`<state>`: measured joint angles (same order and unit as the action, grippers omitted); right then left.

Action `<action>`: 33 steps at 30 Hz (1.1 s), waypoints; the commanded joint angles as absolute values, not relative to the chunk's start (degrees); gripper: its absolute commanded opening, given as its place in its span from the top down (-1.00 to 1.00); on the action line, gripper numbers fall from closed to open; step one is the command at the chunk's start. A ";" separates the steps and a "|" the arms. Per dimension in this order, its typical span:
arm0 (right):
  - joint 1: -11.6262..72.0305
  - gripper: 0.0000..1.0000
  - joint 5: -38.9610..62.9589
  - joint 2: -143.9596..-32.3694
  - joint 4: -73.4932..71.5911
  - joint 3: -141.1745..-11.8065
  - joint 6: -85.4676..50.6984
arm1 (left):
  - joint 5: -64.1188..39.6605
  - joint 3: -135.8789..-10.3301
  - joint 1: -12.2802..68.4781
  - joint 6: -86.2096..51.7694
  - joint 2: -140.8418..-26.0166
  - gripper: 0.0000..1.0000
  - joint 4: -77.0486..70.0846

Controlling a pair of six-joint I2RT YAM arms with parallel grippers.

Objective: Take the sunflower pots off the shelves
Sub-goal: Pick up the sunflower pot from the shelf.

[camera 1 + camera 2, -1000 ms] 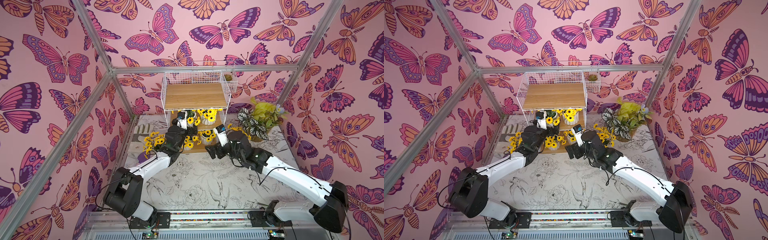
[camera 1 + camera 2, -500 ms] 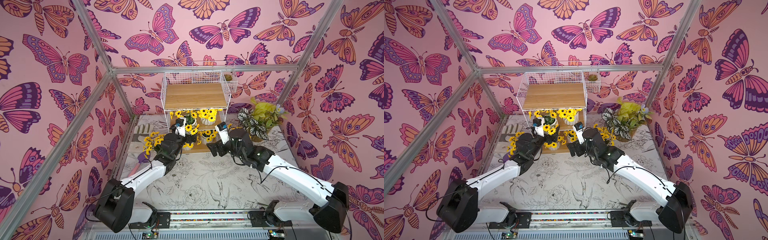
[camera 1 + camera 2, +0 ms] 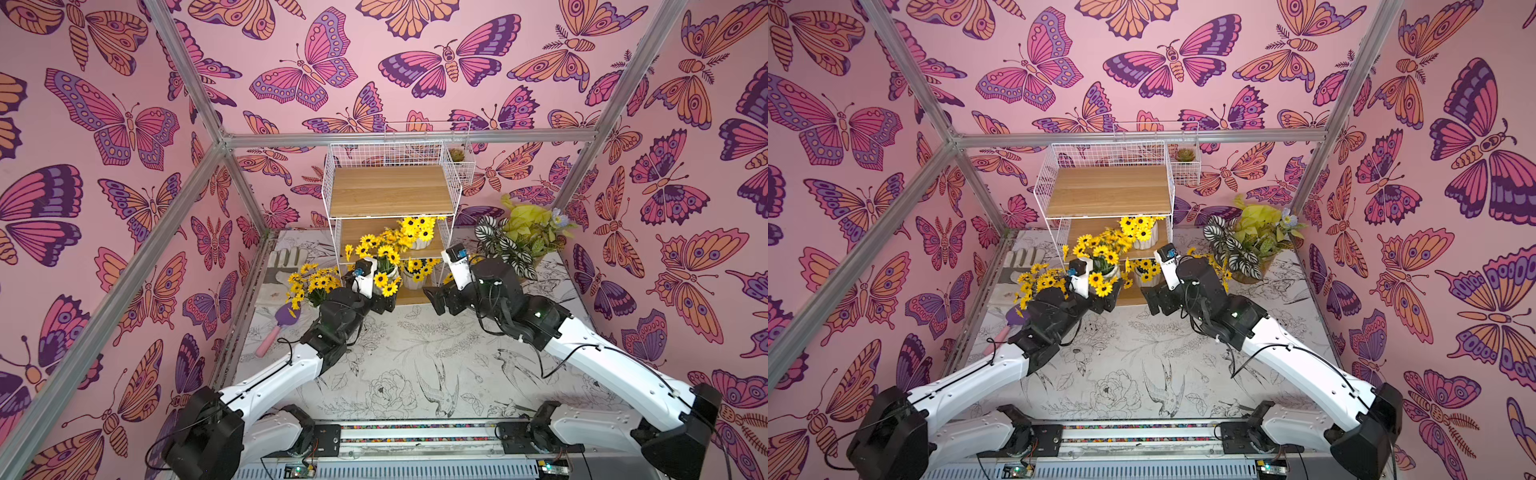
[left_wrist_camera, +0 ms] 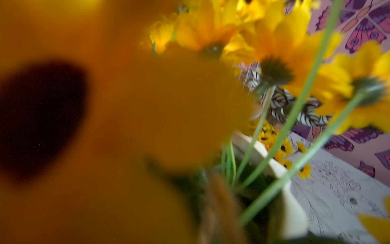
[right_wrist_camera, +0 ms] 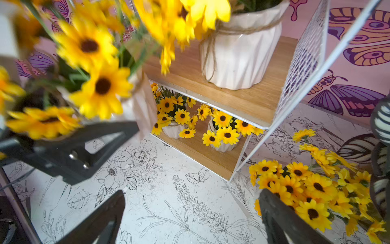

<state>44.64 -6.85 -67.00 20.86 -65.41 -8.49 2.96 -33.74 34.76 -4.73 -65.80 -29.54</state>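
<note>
Top views, left to right: one sunflower pot [image 3: 312, 286] standing on the table [image 3: 415, 374], left of the shelves [image 3: 392, 191]; left gripper [image 3: 383, 305] clamped on a second pot [image 3: 394, 274] just in front of the shelves; third pot [image 3: 420, 242] on their middle tier; right gripper [image 3: 442, 300] empty, fingers wide apart, near the bottom tier.

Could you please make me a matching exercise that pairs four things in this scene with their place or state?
Things:
1. trowel
2. succulent
3. right gripper
4. top shelf board

Places or states:
A. open, holding nothing
B. in the small wire basket
C. bare
D. lying on the table

Pairs: 1-D, 2-B, 3-A, 4-C.
</note>
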 commanded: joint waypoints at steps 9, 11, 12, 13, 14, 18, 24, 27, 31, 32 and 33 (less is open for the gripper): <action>44.30 -0.98 -11.78 -61.72 26.46 -66.37 -8.39 | 1.49 -27.80 38.90 -5.95 -60.93 -0.09 -30.68; 44.30 -0.98 -12.60 -61.26 27.27 -66.54 -8.52 | 0.26 -26.56 39.58 -6.21 -61.36 -0.10 -32.38; 44.34 -0.98 -12.95 -61.05 27.60 -66.64 -8.60 | -0.09 -26.23 39.79 -6.47 -61.84 -0.10 -33.09; 44.35 -0.98 -13.25 -60.83 27.92 -66.76 -8.66 | -0.89 -25.77 39.98 -6.75 -62.33 -0.10 -33.87; 44.34 -0.98 -13.87 -60.60 28.38 -66.94 -8.73 | -2.13 -25.14 40.12 -7.08 -62.88 -0.09 -35.12; 44.30 -0.98 -16.89 -59.64 30.53 -67.80 -9.27 | -5.16 -22.70 41.78 -8.29 -65.84 -0.12 -41.61; 44.30 -0.98 -19.80 -58.11 32.58 -68.21 -9.30 | -7.53 -21.04 46.54 -7.82 -73.46 -0.12 -52.48; 44.31 -0.98 -21.04 -57.31 33.29 -68.17 -9.40 | -8.78 -21.04 48.94 -7.75 -80.50 -0.15 -58.88; 44.21 -0.98 -22.03 -56.88 34.17 -68.23 -9.17 | -11.26 -23.14 51.44 -8.71 -90.87 -0.19 -67.65; 44.27 -0.98 -22.22 -56.78 34.30 -68.16 -9.13 | -11.54 -24.11 52.10 -8.70 -93.58 -0.20 -69.58; 44.21 -0.98 -22.33 -56.71 34.51 -68.12 -9.17 | -11.85 -25.11 52.63 -8.66 -95.76 -0.20 -70.82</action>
